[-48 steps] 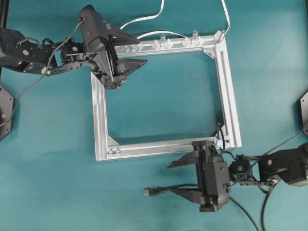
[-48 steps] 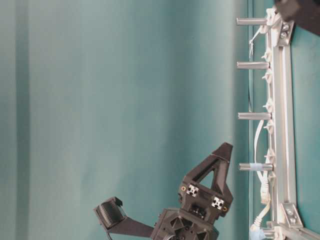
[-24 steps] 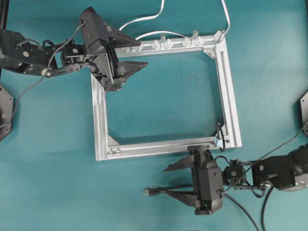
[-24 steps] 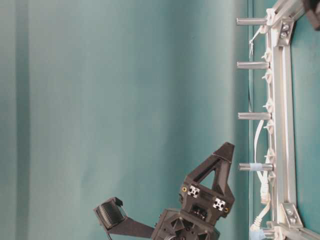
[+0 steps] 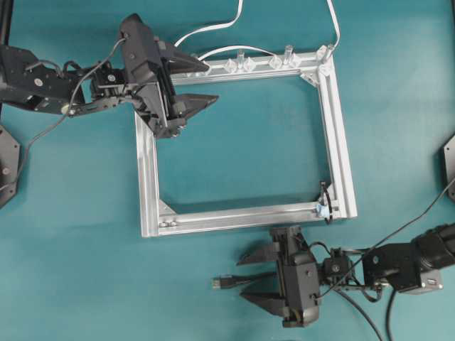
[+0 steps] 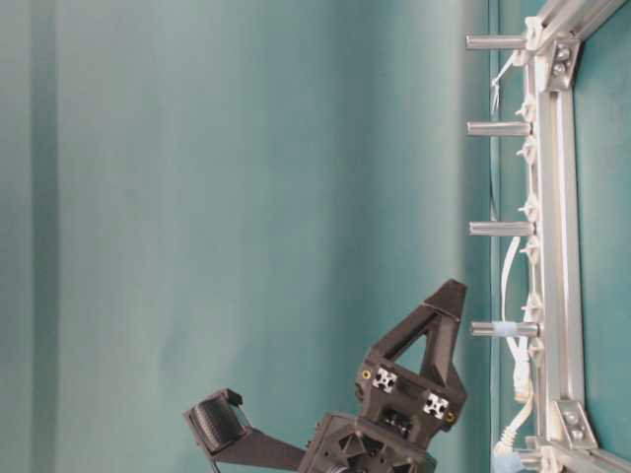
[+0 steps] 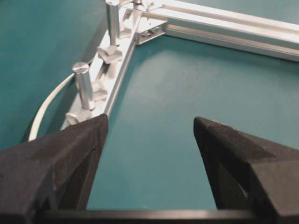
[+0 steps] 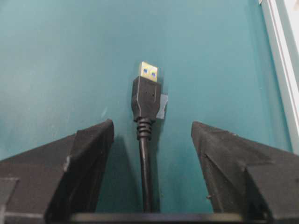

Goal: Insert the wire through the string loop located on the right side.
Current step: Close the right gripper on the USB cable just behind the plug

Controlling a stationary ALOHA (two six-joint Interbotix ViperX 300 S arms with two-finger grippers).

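I saw the aluminium frame (image 5: 242,135) lying flat on the teal table (image 5: 71,270), with clear clips (image 5: 240,64) and short silver posts (image 6: 498,128) along its top bar and a flat white cable (image 5: 213,28) trailing off past the upper edge. The string loop (image 5: 325,202) sat at the frame's lower right corner, a small dark knot round the bar beside a bit of blue. Only my right gripper lay between it and the wire.

The wire (image 5: 245,280) lay on the table below the frame, its plug (image 8: 147,95) pointing left, well apart from the loop. My right gripper (image 5: 250,278) straddled it with both fingers spread wide, not touching it.

My left gripper (image 5: 210,84) hovered over the frame's upper left corner, fingers likewise spread and holding nothing.

Only the right wrist camera showed me the plug's gold tongue with blue inside and a grey tab beside it. The table-level view gave the posts in profile and one gripper from the side, but not the wire. I could read no writing anywhere.
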